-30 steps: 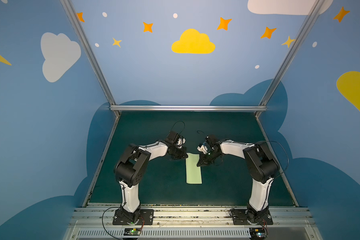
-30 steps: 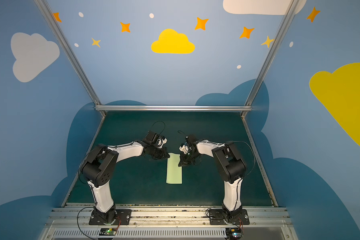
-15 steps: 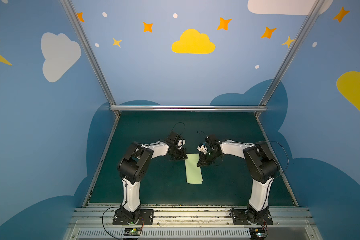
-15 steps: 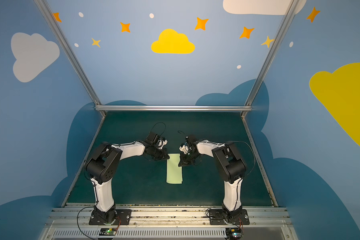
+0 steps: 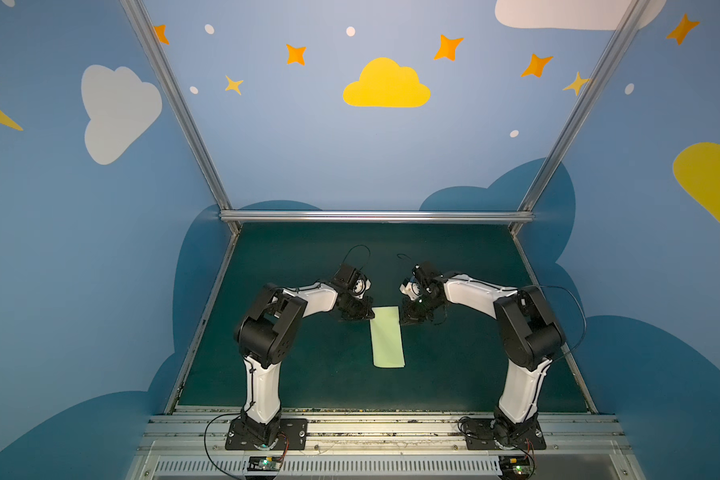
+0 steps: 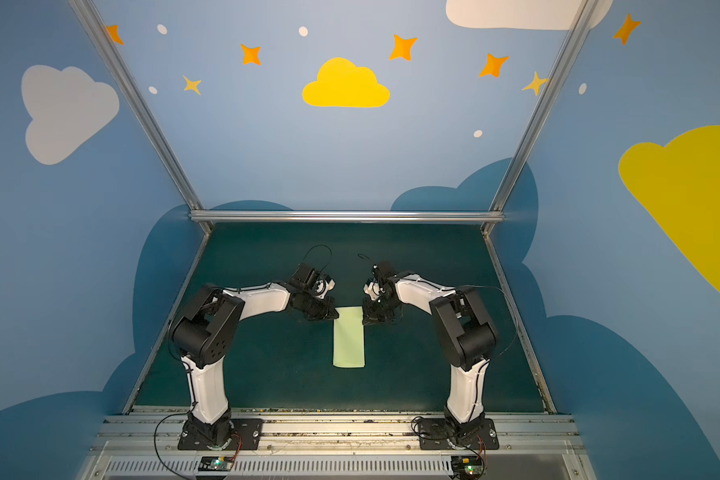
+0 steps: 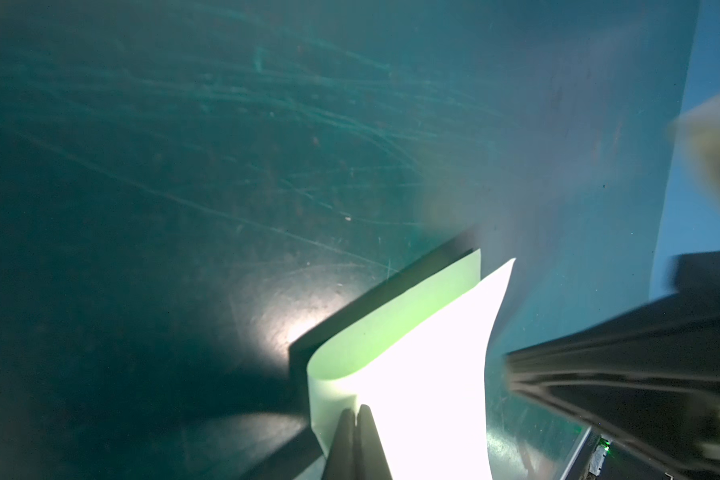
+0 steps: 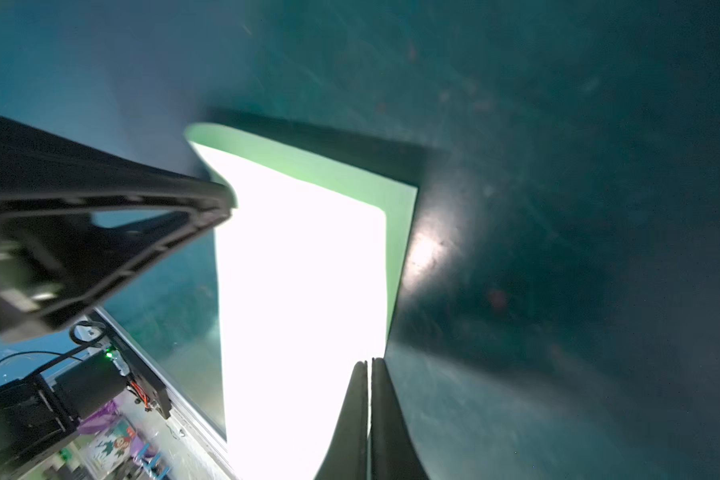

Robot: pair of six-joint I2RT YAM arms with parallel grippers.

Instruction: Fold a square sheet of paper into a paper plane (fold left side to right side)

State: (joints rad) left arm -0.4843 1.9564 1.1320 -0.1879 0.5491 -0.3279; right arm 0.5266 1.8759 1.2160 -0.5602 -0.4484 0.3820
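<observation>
Left gripper (image 5: pixel 366 317) and right gripper (image 5: pixel 405 321) sit shut at the paper's (image 5: pixel 387 343) far corners, hold unclear; we'd press evenly, edges aligned.

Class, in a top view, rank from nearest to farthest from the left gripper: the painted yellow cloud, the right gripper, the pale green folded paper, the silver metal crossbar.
From the left gripper:
1. pale green folded paper: pinched at its tips.
2. right gripper: opposite, across the paper.
3. silver metal crossbar: table's back edge.
4. painted yellow cloud: high on back wall.
</observation>
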